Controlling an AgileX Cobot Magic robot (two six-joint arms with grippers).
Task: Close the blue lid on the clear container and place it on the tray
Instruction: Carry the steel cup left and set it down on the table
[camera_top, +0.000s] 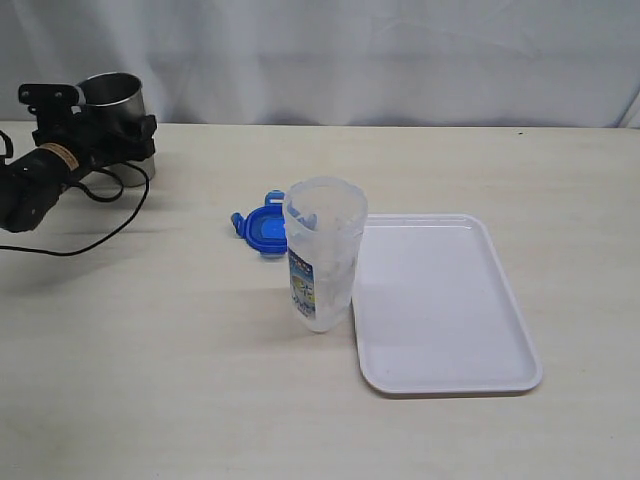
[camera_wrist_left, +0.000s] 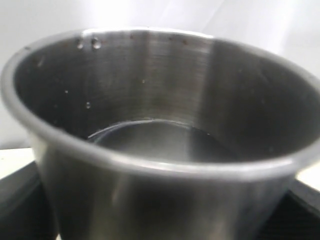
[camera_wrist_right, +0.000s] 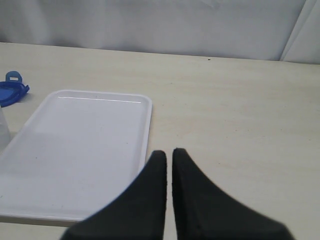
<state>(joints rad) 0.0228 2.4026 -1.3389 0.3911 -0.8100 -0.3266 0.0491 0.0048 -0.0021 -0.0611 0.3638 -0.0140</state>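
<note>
Upright on the table (camera_top: 200, 400), just beside the tray (camera_top: 445, 300), along its long edge on the left arm's side: the clear container (camera_top: 322, 255), mouth open, blue-green label turned toward the exterior camera. Stands off the tray; cannot tell whether touching its rim or a shade apart. Also off the tray, near its far corner on that same side and partly hidden behind the container: the blue lid (camera_top: 260, 227), lying flat on the table, snap flaps splayed outward. Cannot tell whether touching the container. Well apart from the tray, out by the table's far edge on the left arm's side: a steel cup (camera_top: 112, 95), upright, clamped low on its wall between the jaws of the left gripper (camera_top: 118, 140). Fills nearly the whole left wrist view, dark jaw parts showing at either side of its base and what looks like a little liquid in the bottom. Trailing from that arm across the table, on the side toward the tray: a black cable (camera_top: 105, 225). Well away from the tray, out of the exterior camera's view: the right gripper (camera_wrist_right: 169, 152), black fingers pressed together, gripping nothing, hanging above bare table. Behind everything, beyond the tray's far edge: a pale curtain (camera_top: 400, 60).
</note>
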